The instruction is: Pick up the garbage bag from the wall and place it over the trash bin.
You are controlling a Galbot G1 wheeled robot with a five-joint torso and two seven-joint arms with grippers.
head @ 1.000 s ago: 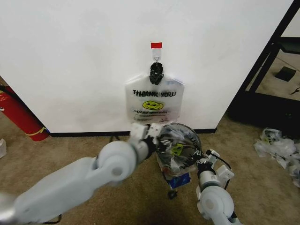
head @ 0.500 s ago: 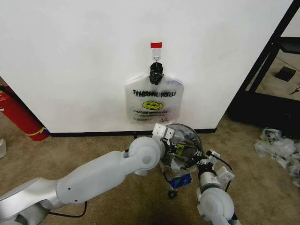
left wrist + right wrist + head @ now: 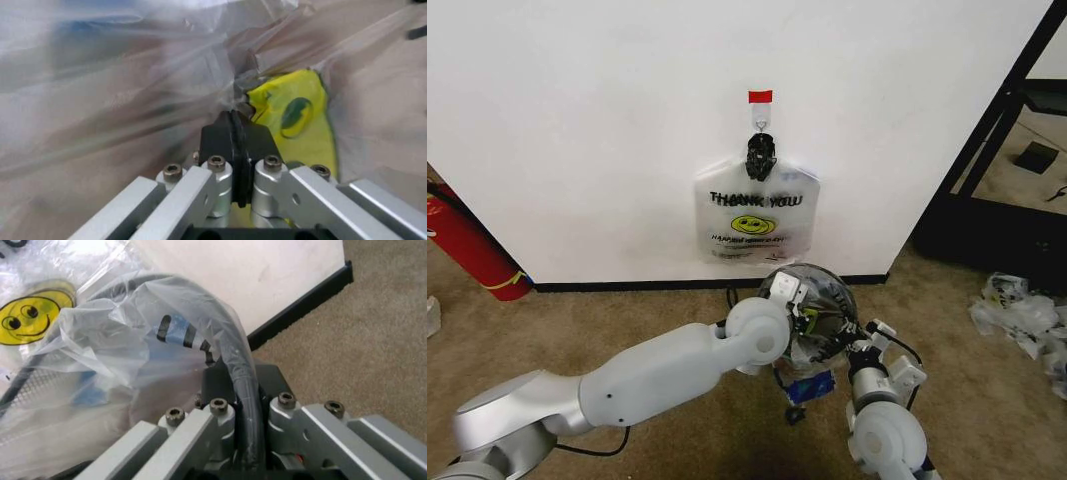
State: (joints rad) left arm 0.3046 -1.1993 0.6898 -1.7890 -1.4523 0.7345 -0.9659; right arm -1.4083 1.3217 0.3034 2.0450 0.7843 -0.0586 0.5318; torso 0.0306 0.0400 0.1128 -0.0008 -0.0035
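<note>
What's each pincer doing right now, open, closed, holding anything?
Left pincer: shut on the garbage bag over the trash bin.
Right pincer: shut on the trash bin's rim, with bag plastic over it.

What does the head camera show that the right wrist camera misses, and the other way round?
Head camera adds: the red cylindrical fire extinguisher, the red tape strip and the left tool at the clear plastic bag lining the round black mesh trash bin. Right wrist camera adds: the right tool clamped on the bin's rim, close up. Both share: the translucent white smiley-printed plastic bag hanging on the white wall.
</note>
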